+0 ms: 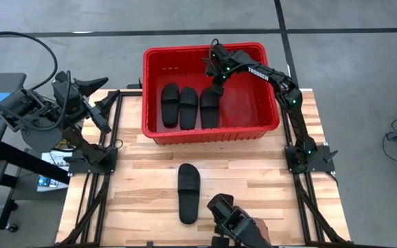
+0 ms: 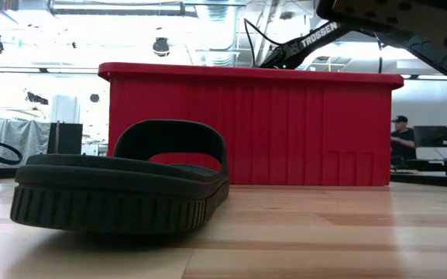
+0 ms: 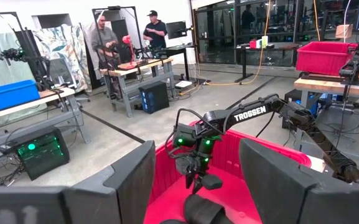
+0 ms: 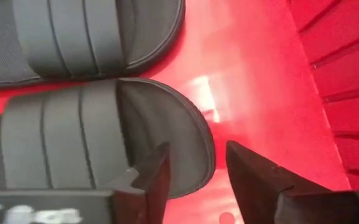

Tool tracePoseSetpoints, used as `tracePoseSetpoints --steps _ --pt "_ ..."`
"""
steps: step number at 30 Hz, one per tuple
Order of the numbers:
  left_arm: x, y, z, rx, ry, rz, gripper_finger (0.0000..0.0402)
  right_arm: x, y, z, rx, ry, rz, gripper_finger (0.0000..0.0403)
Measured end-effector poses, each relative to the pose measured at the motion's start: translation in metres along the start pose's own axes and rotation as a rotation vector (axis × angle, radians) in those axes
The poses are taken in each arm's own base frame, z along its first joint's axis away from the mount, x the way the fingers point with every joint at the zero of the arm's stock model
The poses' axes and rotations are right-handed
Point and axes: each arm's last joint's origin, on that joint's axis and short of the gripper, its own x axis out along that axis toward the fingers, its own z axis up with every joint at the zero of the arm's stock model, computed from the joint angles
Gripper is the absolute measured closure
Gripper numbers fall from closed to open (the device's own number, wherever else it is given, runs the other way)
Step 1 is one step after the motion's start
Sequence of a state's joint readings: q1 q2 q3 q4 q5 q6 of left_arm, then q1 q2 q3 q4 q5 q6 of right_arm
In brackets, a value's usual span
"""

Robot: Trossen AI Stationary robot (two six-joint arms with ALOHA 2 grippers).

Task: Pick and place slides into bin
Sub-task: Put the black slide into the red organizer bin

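Note:
The red bin (image 1: 212, 131) stands at the table's far middle and holds three black slides (image 1: 170, 105) (image 1: 188, 107) (image 1: 210, 108), lying flat side by side on its floor. A fourth slide (image 1: 188, 193) lies sole-down on the wood near the front edge and is large in the low view (image 2: 122, 186). My right gripper (image 1: 219, 81) is open, low inside the bin over the far end of the rightmost slide (image 4: 104, 149). My left gripper (image 1: 109, 110) is open and empty, off the table's left side, facing the bin (image 3: 229, 155). My right gripper points down at the rightmost slide's far end. One finger (image 4: 157, 177) stands over the footbed and the other (image 4: 254, 180) over the bin floor, with the slide's end rim (image 4: 207, 163) between them. The finger over the bin floor does not touch the slide; I cannot tell whether the one over the footbed does.
A person's hand with a dark object reaches in at the table's near edge, right of the loose slide. Bare wood lies between the bin and that slide. The bin's right half (image 4: 260, 74) has free floor. People stand at benches in the room beyond (image 3: 154, 31).

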State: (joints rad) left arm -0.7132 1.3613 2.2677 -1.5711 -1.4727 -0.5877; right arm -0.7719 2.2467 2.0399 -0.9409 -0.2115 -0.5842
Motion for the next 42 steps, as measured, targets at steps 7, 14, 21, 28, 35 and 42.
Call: tracePoseSetpoints --steps 7,14,21,28,35,42 --pt "0.000 0.000 0.000 0.000 0.000 0.000 0.0178 0.000 0.000 0.000 0.006 -0.002 -0.003 0.0211" --pt "0.000 0.000 0.000 0.006 0.000 0.000 0.0178 -0.021 0.000 0.010 0.036 -0.005 -0.012 0.0200" --pt "0.000 0.004 0.001 0.021 0.000 -0.001 0.0178 -0.064 0.023 0.035 -0.005 0.004 0.015 0.0202" --pt "0.000 0.005 0.001 0.048 0.000 -0.002 0.0178 -0.110 0.075 0.053 -0.055 -0.038 0.045 0.0212" --pt "-0.001 0.011 0.002 0.037 0.000 -0.006 0.0178 -0.159 0.135 0.060 -0.119 -0.083 0.084 0.0224" --pt "-0.002 0.017 0.002 0.023 0.007 -0.022 0.0178 -0.209 0.190 0.052 -0.116 -0.108 0.143 0.0238"
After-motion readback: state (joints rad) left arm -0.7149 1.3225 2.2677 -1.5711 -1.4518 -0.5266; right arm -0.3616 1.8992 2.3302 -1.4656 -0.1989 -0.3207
